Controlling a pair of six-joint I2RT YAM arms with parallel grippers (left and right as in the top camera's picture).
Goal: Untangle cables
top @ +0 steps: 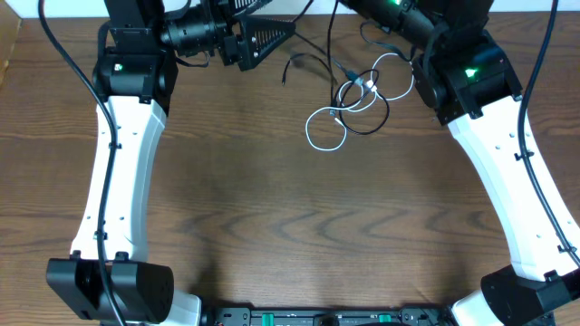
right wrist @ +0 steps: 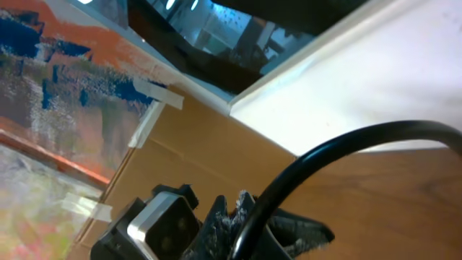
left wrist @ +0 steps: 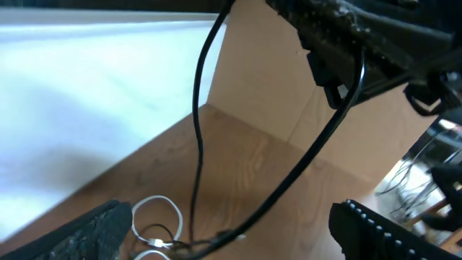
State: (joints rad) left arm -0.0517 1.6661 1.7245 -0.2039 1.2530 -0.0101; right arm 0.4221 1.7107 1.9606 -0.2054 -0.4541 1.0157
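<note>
Left arm reaches along the far edge of the counter (top: 272, 208), wrist turned to the right. Its left jaws (left wrist: 234, 213) stand wide apart with nothing between them; in the left wrist view we see both fingers low in frame and cables and wood beyond the gap. The cables (top: 358, 95) lie to the right of those jaws, ahead of them and lower, bunched on the counter toward the far right. The bundle's long axis runs diagonally: the white cord (top: 324, 136) makes a loop at the near-left end, and the dark loops stack up toward the far right. From the knot one black cord (left wrist: 198, 130) rises steeply off the counter in two strands, both leading up to the right jaws (right wrist: 231, 224). In the right wrist view that cord passes between the fingers, so we judge the right jaws closed on it, holding it aloft above the bundle. We cannot make out any plug ends on it. Our reading is that the right arm has the lifted strand and the left arm is free. The white loop is the end of the bundle nearest the left jaws, which would need to travel right and down to reach it. Too quick a pull risks cinching the knot.
</note>
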